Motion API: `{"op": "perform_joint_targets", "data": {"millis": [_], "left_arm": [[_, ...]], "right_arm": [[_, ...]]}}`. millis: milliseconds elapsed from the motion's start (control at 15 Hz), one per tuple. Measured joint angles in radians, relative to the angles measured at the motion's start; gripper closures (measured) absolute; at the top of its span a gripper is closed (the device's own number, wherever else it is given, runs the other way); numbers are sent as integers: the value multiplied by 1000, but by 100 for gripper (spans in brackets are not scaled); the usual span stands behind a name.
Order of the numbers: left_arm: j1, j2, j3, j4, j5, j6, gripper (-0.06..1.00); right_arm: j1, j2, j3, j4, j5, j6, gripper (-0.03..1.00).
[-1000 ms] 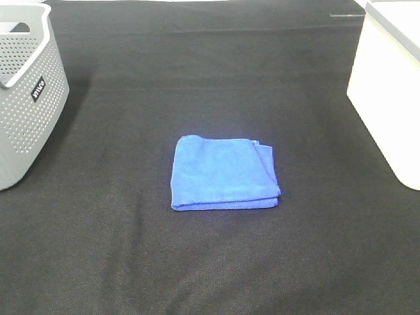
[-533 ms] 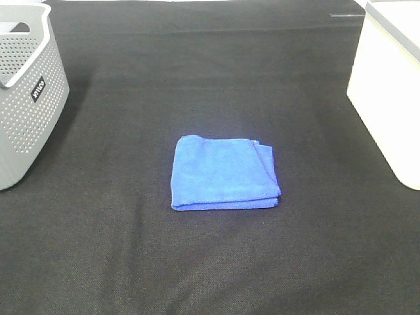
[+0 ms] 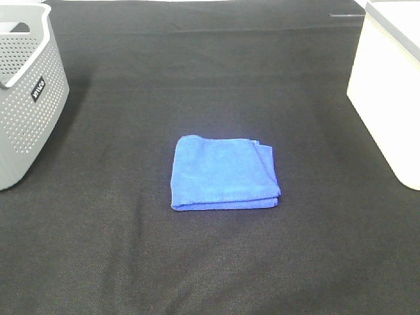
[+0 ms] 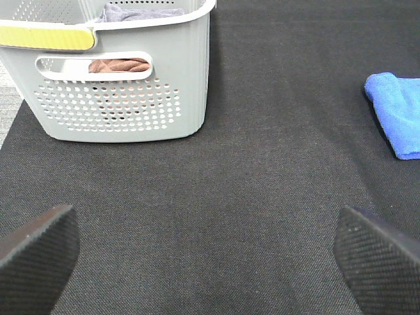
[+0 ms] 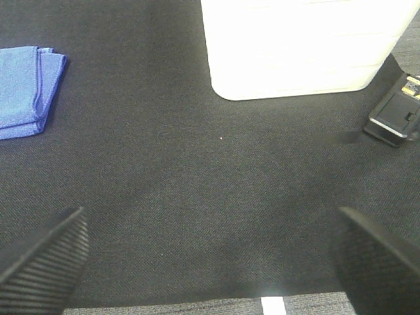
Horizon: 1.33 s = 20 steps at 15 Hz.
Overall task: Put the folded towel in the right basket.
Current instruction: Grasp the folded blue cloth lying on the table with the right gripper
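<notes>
Towel [image 3: 223, 173] flat, layered edges facing white basket [image 3: 387, 92] — well apart; both jaws wide, empty.

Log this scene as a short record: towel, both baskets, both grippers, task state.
towel: blue, folded, flat on the black mat between the baskets
left basket: grey, perforated, cloths inside
right basket: white, towel not in it
left gripper: open, empty, over the mat
right gripper: open, empty, over the mat
task state: towel not yet grasped
</notes>
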Motion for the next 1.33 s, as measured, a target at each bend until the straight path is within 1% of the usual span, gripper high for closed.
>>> {"op": "perform_joint_targets", "data": {"millis": [1333], "left_arm": [[0, 0, 0, 0, 0, 0, -3]], "right_arm": [[0, 0, 0, 0, 0, -2, 0]]}}
